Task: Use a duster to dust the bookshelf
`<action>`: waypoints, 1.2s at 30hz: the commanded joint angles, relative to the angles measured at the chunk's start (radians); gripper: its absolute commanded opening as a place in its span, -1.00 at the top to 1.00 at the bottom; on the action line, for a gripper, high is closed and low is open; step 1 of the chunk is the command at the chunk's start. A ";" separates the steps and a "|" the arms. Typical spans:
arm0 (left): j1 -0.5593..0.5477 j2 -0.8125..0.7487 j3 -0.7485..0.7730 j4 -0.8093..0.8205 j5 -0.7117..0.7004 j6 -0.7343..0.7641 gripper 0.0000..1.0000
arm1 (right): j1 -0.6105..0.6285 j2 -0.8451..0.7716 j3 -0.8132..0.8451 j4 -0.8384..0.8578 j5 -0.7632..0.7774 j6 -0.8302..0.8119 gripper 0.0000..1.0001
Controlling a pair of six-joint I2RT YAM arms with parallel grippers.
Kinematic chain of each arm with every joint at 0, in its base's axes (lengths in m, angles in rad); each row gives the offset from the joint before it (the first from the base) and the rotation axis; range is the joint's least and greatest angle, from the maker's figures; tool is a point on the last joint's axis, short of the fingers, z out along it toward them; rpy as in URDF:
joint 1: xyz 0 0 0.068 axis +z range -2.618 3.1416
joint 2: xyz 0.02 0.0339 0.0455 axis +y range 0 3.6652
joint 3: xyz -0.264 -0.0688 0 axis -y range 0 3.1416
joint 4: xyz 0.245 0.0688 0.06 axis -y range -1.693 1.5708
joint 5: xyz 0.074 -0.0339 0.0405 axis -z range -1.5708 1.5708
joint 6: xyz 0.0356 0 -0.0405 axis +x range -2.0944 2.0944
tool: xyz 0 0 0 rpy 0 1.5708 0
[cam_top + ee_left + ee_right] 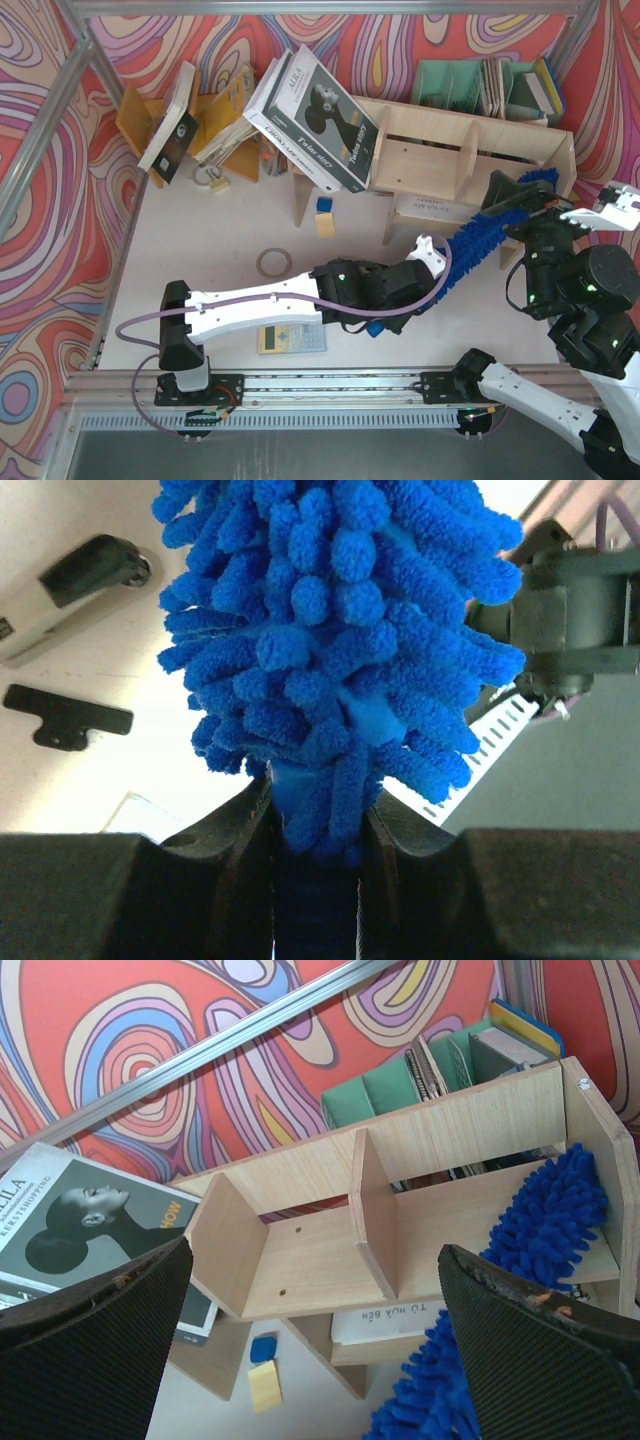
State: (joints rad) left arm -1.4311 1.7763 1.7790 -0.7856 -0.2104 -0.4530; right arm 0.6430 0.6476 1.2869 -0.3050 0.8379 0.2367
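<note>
The pale plywood bookshelf (pixel 430 150) stands on its legs at the back right, its compartments open toward me. My left gripper (pixel 432 258) is shut on the short handle of the blue fluffy duster (pixel 478 238), which slants up to the right. The fluffy tip lies in the bookshelf's (pixel 450 1125) rightmost compartment, against the end panel. In the left wrist view the duster (pixel 340 630) fills the picture above the left gripper (pixel 318 820). My right gripper (pixel 520 200) hovers wide open by the duster's tip. In its own view the right gripper (pixel 315 1260) grips nothing, with the duster (pixel 540 1220) beside its right finger.
Large books (pixel 315 115) lean against the shelf's left end. An orange-yellow book rack (pixel 230 130) stands at the back left, a green file organiser (pixel 450 85) behind the shelf. A tape roll (pixel 273 262), a calculator (pixel 292 338) and small blue and yellow blocks (pixel 324 215) lie on the table.
</note>
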 commanded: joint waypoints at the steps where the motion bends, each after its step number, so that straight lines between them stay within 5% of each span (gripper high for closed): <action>1: 0.021 -0.003 0.044 -0.003 -0.121 -0.031 1.00 | 0.001 -0.014 -0.019 0.016 0.019 0.005 -0.97; 36: -0.036 -0.153 -0.067 0.142 -0.343 -0.195 1.00 | 0.001 -0.049 -0.054 0.006 0.038 0.009 -0.97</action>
State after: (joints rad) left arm -1.4685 1.6531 1.7134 -0.6964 -0.4686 -0.6106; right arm 0.6430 0.6086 1.2320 -0.3050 0.8608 0.2359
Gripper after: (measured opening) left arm 0.344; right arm 0.987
